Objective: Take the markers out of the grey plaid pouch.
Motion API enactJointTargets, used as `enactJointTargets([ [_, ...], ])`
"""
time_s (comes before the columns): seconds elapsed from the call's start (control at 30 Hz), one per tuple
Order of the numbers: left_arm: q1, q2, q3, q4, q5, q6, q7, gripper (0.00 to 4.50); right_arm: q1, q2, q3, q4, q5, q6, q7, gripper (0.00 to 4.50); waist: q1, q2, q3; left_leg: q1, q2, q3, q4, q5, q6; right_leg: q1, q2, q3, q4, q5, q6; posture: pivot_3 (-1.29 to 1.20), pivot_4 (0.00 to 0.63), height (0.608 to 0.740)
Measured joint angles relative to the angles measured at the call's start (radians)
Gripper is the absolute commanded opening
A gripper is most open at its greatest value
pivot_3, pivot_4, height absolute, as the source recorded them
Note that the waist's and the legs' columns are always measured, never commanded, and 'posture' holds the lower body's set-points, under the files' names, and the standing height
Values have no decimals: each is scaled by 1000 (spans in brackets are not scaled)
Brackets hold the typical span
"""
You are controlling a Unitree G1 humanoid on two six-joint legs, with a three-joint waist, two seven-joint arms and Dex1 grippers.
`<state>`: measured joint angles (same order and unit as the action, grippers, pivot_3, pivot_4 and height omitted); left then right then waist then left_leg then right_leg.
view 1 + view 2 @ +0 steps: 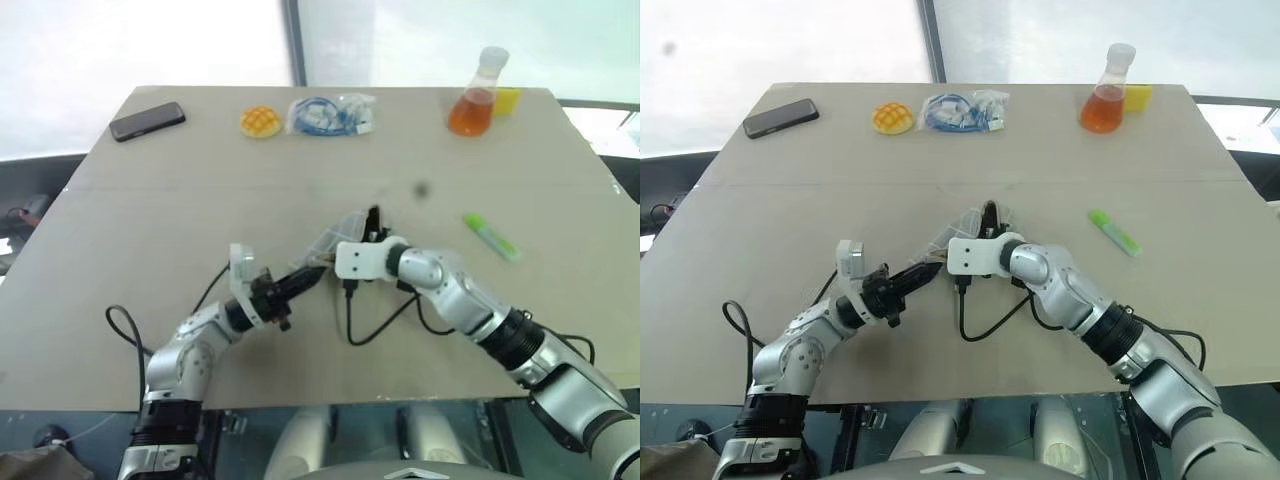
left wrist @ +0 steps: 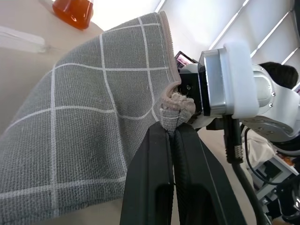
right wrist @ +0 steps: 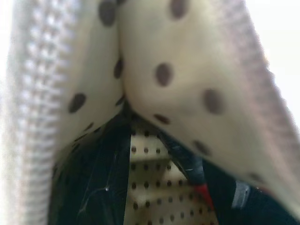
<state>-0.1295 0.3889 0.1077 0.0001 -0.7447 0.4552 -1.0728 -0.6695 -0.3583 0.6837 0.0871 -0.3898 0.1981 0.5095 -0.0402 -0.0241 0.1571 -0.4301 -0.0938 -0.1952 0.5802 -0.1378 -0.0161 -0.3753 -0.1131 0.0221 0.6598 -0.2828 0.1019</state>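
Soft grey plaid fabric pouch [image 2: 89, 117] with white grid lines sits mid-table, lifted at one corner. Left gripper [image 2: 172, 136] has its black fingers pinched together on the pouch's frayed corner. Right gripper [image 1: 372, 222] is pushed into the pouch mouth, fingers parted inside the dotted yellowish lining, a slim black red-tipped marker [image 3: 197, 180] between them. Stubby light-green marker [image 1: 491, 236] lies on the tan table [image 1: 150, 220], well apart to the right.

**Pouch up, 1 marker out**

The grey plaid pouch [image 2: 89, 126], white grid lines on soft fabric, hangs lifted mid-worktop, its corner pinched. Inside, pale lining with dark dots, and the black marker [image 3: 187, 161] with its red tip sits within. The light-green marker [image 1: 491, 237] lies flat on the worktop, well apart to the right.
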Motion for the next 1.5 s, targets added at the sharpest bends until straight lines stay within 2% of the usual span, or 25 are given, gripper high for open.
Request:
enactJointTargets([
  [0.23, 12, 15, 9, -9, 0, 31, 6, 0, -72, 113, 7, 288, -124, -186, -182, 2342, -4, 0, 0, 4, 9, 1, -3, 2, -3, 0, 9, 2, 0, 3, -5, 0, 150, 740],
  [0.33, 26, 20, 7, -10, 8, 33, 6, 0, -100, 171, -14, 427, -126, -253, -260, 1553, -4, -1, 0, 11, 11, 2, -8, 3, -5, 4, 10, 4, 0, 3, -7, 0, 150, 740],
  [0.43, 28, 14, 5, -10, 15, 33, 8, 0, -100, 192, -37, 495, -122, -304, -292, 240, -3, 0, 0, 14, 11, 2, -10, 3, -6, 5, 10, 4, 0, 3, -8, 0, 150, 740],
  [0.47, 26, 13, 6, -10, 15, 31, 7, 0, -82, 186, -54, 478, -113, -312, -285, 107, -3, 0, 0, 14, 11, 2, -10, 4, -6, 5, 10, 5, 0, 3, -8, 0, 150, 740],
  [0.63, -9, 13, 16, -2, 5, 18, -21, 0, 37, 76, -142, 235, -62, -262, -172, 107, 6, 1, 1, 12, 9, 2, -11, 4, -6, 5, 9, 5, -2, 4, -7, 0, 150, 740],
  [0.77, -87, 14, 53, 83, 2, 11, -24, 0, 155, -26, -249, -75, 21, -109, -5, 107, 4, 1, 1, 12, 11, 2, -12, 3, -6, 4, 9, 4, -3, 3, -7, 0, 150, 740],
  [0.93, -161, 25, 81, 180, -4, 20, -56, 0, 208, -90, -349, -333, 115, 104, 136, 107, 0, 0, 1, 12, 11, 4, -12, 3, -6, 4, 9, 4, -3, 2, -5, 0, 150, 740],
  [1.03, -172, 44, 81, 192, -53, 105, -109, 0, 211, -145, -357, -418, 128, 192, 195, 107, 1, 0, 1, 11, 11, 4, -13, 3, -6, 3, 8, 4, -4, 2, -5, 0, 150, 740],
  [1.17, -172, 61, 76, 149, -152, 269, -152, 0, 210, -158, -396, -516, 183, 336, 251, 107, 1, 0, 1, 8, 11, 4, -13, 3, -6, 1, 8, 4, -4, 2, -5, 0, 150, 740],
  [1.23, -173, 61, 66, 82, -210, 356, -154, 0, 199, -168, -460, -594, 252, 456, 287, 107, 4, 0, 1, 4, 12, 2, -12, 3, -6, -3, 7, 3, -4, 3, -6, 0, 150, 740],
  [1.33, -188, 64, 69, 31, -282, 445, -146, 0, 135, -227, -650, -774, 421, 708, 364, 107, 7, 0, 1, 0, 11, 0, -10, 3, -6, -4, 7, 1, -5, 4, -7, 0, 150, 740],
  [1.43, -189, 73, 73, 28, -293, 460, -142, 0, 116, -267, -753, -860, 530, 842, 415, 107, 8, 0, 1, -1, 11, 0, -10, 3, -5, -3, 7, -1, -6, 3, -7, 0, 150, 740],
  [1.5, -174, 98, 72, 27, -265, 434, -156, 0, 110, -332, -835, -924, 638, 964, 468, 107, 8, 0, 1, -1, 11, 1, -11, 3, -5, -3, 7, 0, -7, 3, -7, 0, 150, 740],
])
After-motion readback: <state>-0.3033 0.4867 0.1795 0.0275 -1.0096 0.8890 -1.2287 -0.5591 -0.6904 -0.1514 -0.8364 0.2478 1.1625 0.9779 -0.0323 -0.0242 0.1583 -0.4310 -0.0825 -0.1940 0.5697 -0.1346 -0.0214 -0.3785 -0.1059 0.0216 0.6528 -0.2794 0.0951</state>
